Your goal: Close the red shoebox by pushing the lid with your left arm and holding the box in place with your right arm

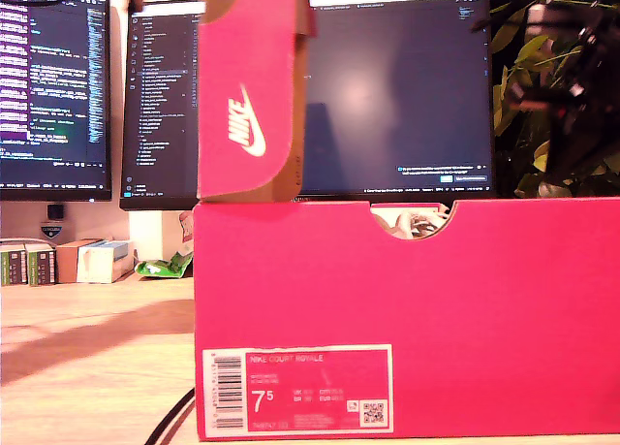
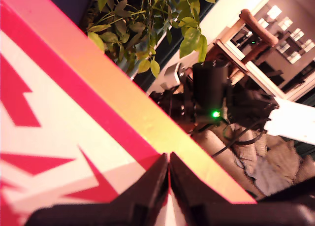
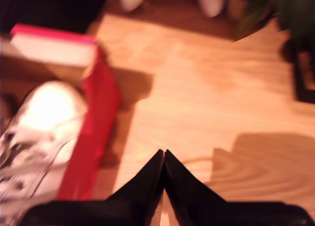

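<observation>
With the lid (image 1: 250, 86) standing upright above the red shoebox (image 1: 407, 319), my first gripper (image 2: 169, 173), fingers pressed together, sits at the lid's surface, and my second gripper (image 3: 164, 168), also closed on nothing, hangs over the table (image 3: 206, 98) beside the box, so I judge the push has yet to begin and the next move needs the second gripper braced on the box.

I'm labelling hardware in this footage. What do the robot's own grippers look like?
My first gripper and my second gripper look alike: matte black jaws, wedge-shaped and tapering to narrow tips. No markings or cables show on either. The exterior view shows only a dark, blurred arm at its right edge.
</observation>
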Motion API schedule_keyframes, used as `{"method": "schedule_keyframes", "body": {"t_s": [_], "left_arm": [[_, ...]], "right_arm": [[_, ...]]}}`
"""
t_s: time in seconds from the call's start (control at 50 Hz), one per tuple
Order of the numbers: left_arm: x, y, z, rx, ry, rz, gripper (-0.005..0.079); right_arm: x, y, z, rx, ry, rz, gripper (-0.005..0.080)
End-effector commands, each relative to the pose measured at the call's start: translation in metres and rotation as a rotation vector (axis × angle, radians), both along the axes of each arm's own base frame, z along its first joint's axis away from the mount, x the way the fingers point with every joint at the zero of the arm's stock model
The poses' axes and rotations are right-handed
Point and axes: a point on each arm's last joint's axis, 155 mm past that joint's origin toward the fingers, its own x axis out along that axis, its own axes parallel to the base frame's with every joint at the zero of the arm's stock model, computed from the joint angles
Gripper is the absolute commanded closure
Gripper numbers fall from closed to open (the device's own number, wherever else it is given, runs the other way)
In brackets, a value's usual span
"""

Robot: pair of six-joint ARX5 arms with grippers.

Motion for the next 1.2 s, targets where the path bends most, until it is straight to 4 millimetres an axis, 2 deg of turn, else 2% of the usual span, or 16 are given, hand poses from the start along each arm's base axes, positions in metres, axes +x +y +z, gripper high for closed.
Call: {"method": "schedule_keyframes", "body": {"t_s": [0.0, 0.12, 0.26, 0.52, 0.56, 0.74, 0.76, 0.98, 1.08, 1.18], "left_arm": [[-0.001, -0.010, -0.058, 0.074, 0.138, 0.000, 0.0762], [-0.001, -0.022, -0.053, 0.066, 0.105, 0.013, 0.0762], [-0.007, -0.031, -0.053, 0.073, 0.098, 0.000, 0.0762], [0.000, -0.029, -0.056, 0.097, 0.064, 0.040, 0.0762], [0.004, -0.027, -0.059, 0.120, 0.017, 0.053, 0.0762], [0.036, -0.003, -0.074, 0.260, -0.074, 0.240, 0.0762], [0.039, 0.001, -0.075, 0.297, -0.133, 0.246, 0.0762], [0.057, 0.041, -0.060, 0.431, -0.291, 0.419, 0.0762], [0.058, 0.055, -0.051, 0.441, -0.308, 0.458, 0.0762], [0.056, 0.064, -0.049, 0.448, -0.305, 0.470, 0.0762]], "right_arm": [[0.007, -0.003, 0.018, -0.001, -0.040, -0.004, 0.0764], [0.011, -0.004, 0.028, 0.002, -0.059, -0.008, 0.0764], [0.010, -0.004, 0.031, 0.004, -0.062, -0.005, 0.0764], [0.003, -0.010, 0.041, 0.006, -0.073, -0.021, 0.0764], [0.002, -0.010, 0.044, 0.014, -0.081, -0.023, 0.0764], [-0.003, -0.007, 0.066, 0.022, -0.140, -0.017, 0.0764], [-0.004, -0.007, 0.069, 0.023, -0.148, -0.018, 0.0764], [-0.016, -0.010, 0.103, 0.051, -0.232, -0.030, 0.0765], [-0.022, 0.009, 0.102, 0.101, -0.214, 0.048, 0.0765], [-0.028, 0.034, 0.091, 0.130, -0.168, 0.127, 0.0765]]}}
